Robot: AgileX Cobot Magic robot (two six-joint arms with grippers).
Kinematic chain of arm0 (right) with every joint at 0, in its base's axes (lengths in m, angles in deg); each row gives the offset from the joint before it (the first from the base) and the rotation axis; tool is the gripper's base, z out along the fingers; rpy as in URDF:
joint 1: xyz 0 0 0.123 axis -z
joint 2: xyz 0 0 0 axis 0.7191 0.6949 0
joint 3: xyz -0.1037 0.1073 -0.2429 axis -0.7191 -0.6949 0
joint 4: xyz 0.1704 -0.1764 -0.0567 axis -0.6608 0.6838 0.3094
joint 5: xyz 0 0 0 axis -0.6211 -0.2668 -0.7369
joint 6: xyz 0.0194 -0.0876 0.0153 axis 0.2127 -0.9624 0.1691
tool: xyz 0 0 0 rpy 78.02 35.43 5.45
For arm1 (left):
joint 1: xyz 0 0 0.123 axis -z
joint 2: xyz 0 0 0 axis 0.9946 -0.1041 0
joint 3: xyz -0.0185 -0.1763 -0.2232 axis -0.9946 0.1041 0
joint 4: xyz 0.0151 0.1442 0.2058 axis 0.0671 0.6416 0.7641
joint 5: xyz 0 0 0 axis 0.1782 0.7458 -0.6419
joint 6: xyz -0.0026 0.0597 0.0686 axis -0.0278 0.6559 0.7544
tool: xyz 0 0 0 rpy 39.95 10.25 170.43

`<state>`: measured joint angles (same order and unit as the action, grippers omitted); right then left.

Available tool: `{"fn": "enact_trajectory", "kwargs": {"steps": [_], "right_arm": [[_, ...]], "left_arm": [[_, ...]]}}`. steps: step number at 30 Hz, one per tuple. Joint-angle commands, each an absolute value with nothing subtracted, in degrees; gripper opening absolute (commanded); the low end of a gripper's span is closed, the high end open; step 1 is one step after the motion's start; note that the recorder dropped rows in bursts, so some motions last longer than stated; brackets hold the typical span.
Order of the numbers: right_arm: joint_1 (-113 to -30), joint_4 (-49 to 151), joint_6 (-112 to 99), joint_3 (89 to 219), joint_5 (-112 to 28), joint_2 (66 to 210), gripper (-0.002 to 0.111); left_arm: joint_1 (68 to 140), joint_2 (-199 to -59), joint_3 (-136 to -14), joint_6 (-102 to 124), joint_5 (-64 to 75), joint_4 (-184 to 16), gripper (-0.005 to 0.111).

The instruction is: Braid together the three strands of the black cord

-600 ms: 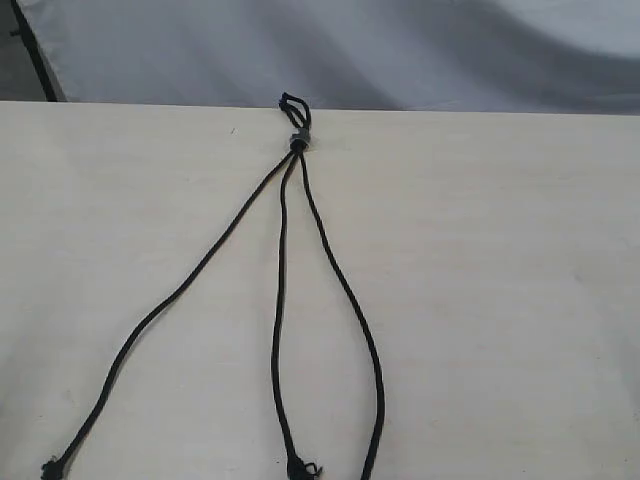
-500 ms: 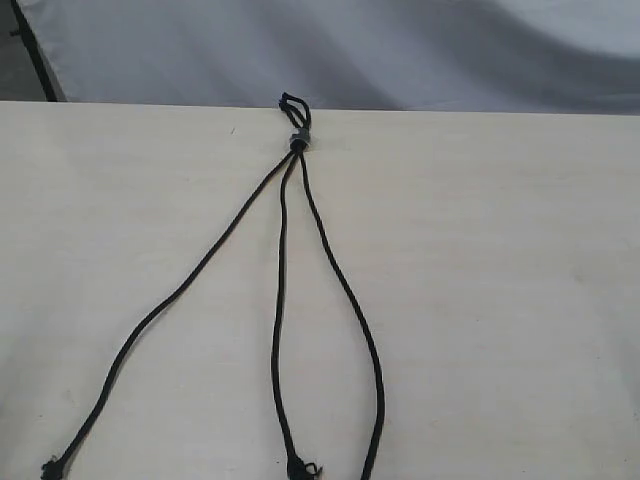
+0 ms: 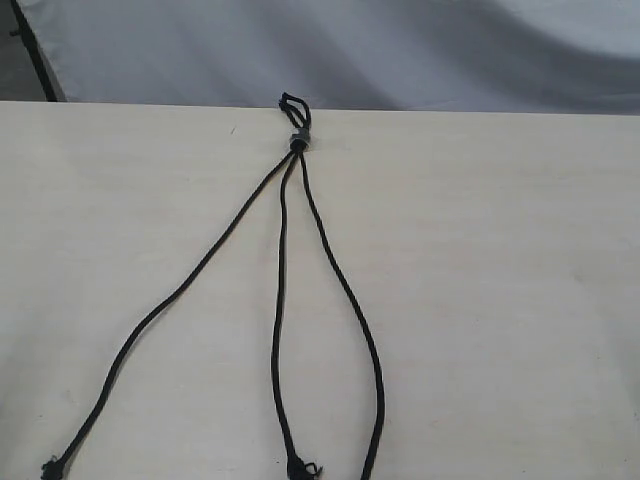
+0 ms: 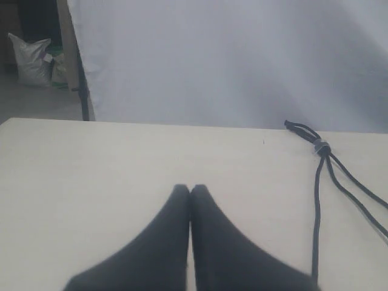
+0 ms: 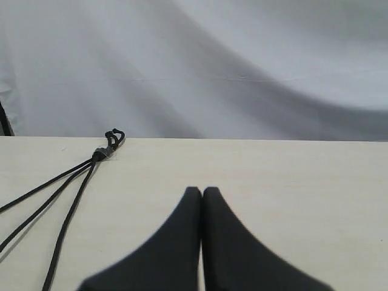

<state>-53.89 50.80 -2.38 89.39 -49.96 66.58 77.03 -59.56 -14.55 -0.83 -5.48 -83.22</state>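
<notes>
— Since its short loop [image 3: 294,104] sits right at the desk's [image 3: 500,300] far edge, which way does the black cord [image 3: 281,260] run?

— Lengthwise from far to near. The loop points toward the white cloth backdrop [image 3: 400,50], the grey band [image 3: 298,141] is just under it, and the three strands [image 3: 350,300] fan out from the band toward the near edge, all lying flat and unbraided.

— How do they spread?

— The left strand [image 3: 185,285] slants well off to the left and ends in a small knotted tip. The middle strand [image 3: 279,320] runs almost straight, and the right strand bows outward and leaves the exterior view at the bottom.

— And the claws?

— The left claw [image 4: 190,189] is closed with its fingers pressed together, holding nothing. The right claw [image 5: 202,191] is the same. Both are over bare desk, apart from the cord.
</notes>
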Motion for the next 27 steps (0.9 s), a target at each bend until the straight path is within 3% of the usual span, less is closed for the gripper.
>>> {"fn": "enact_trajectory", "kwargs": {"steps": [1,10,16,27], "right_arm": [[-54.11,50.80,-1.70,89.25,-41.25,66.23,0.000],[-54.11,51.11,14.59,89.25,-17.16,66.23,0.000],[-54.11,51.11,12.02,99.21,-29.28,72.94,0.000],[-58.03,51.11,14.16,108.27,-39.94,103.01,0.000]], "left_arm": [[76.94,-59.33,-14.49,-1.05,-5.20,-83.07,0.001],[76.94,-59.33,-14.49,-1.05,-5.20,-83.07,0.001],[76.94,-59.33,-14.49,-1.05,-5.20,-83.07,0.001],[76.94,-59.33,-14.49,-1.05,-5.20,-83.07,0.001]]}}
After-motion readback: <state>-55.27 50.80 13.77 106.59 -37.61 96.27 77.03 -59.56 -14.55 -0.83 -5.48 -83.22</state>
